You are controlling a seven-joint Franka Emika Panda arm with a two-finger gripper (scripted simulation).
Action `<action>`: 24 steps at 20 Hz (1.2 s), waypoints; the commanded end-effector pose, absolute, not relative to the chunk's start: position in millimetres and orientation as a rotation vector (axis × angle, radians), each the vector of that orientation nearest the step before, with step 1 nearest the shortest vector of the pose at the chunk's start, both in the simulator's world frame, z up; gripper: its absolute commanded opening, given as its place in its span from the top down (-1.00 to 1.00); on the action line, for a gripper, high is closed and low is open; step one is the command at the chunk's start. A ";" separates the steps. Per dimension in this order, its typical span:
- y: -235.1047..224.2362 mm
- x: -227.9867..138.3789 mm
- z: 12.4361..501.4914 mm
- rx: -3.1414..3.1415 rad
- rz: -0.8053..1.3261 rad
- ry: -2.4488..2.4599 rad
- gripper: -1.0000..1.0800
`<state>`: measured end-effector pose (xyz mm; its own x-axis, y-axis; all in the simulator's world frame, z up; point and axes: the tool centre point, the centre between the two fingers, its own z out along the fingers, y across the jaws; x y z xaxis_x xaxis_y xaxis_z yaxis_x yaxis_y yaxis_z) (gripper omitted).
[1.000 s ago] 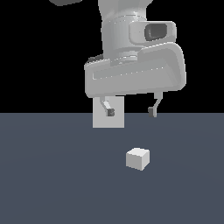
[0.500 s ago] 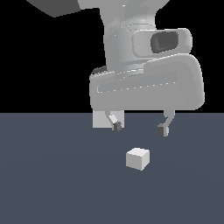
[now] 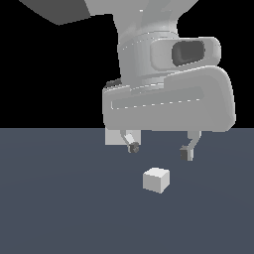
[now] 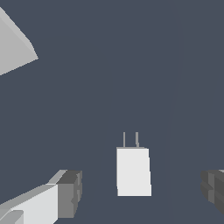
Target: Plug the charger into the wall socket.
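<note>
My tool (image 3: 160, 150) hangs with its fingers spread wide and nothing between them, just above the dark table (image 3: 59, 208). The charger (image 3: 156, 179) lies on the table below the tool, apart from both fingertips and roughly under the gap between them; in the wrist view it shows as a plain white block (image 4: 133, 171) with two thin prongs at one end, between my two dark pads (image 4: 70, 193). The wall socket (image 3: 114, 137) stands behind my tool on the exterior view's left, mostly hidden by it. I can read no writing on anything.
</note>
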<state>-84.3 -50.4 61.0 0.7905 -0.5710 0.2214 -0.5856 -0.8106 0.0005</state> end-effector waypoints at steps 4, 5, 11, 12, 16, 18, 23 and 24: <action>-50.5 -85.2 46.2 2.907 0.325 -0.943 -0.92; -50.2 -85.3 41.7 2.907 0.325 -0.943 -0.92; -50.1 -85.5 17.8 2.906 0.325 -0.946 -0.92; -50.3 -85.5 15.7 2.906 0.325 -0.947 -0.92; -50.2 -85.4 11.7 2.906 0.325 -0.947 -0.92; -50.2 -85.4 11.7 2.906 0.325 -0.947 1.00; -50.2 -85.4 11.7 2.906 0.325 -0.947 1.00; -50.2 -85.4 11.7 2.906 0.325 -0.947 1.00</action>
